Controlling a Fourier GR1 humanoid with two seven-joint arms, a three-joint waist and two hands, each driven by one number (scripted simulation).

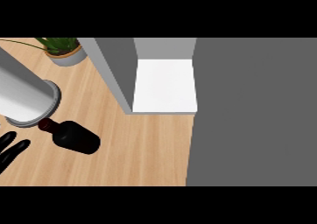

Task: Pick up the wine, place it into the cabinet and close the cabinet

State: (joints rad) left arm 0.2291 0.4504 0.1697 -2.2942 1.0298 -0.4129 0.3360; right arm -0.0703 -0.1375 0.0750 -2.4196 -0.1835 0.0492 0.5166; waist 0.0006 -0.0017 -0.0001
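The left robot hand (7, 151) rests with fingers spread wide, holding nothing. The wine (74, 135) stands just right of it on the table (148, 148).

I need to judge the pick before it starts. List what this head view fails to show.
- Left robot hand: cut off by the left edge; only dark fingers show.
- Right robot hand: nowhere in the head view.
- Wine bottle: the neck tip sits at the base of the white cylinder; whether they touch cannot be told.
- Cabinet: a white shelf and grey side panels show; its upper part is cut off at the top.
- Potted plant: leaves cut off at the top.
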